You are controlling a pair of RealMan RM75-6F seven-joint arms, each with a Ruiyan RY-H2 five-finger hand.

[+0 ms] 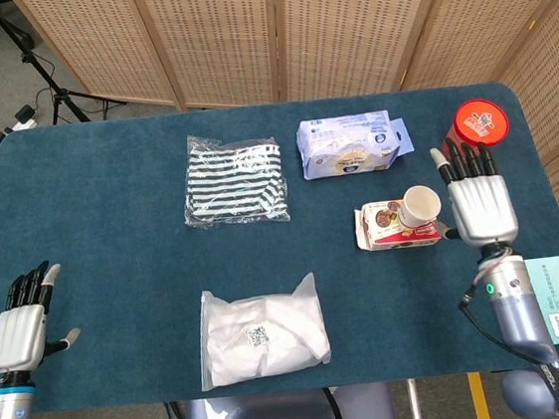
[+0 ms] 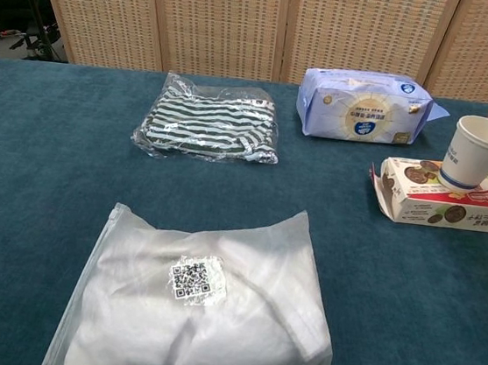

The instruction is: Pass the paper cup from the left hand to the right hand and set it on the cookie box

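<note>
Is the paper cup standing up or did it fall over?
Standing up. The paper cup sits on the cookie box with its open mouth facing upward, and the right hand is beside it, not touching.

A white paper cup (image 1: 420, 204) stands upright on the flat cardboard cookie box (image 1: 396, 224), with the right hand (image 1: 480, 205) just beside it, fingers straight and apart, holding nothing.

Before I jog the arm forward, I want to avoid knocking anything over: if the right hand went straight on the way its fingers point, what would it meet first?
Probably the red-lidded canister: the right hand, open, points its fingers at it. Height is unclear, so it might pass above.
</note>
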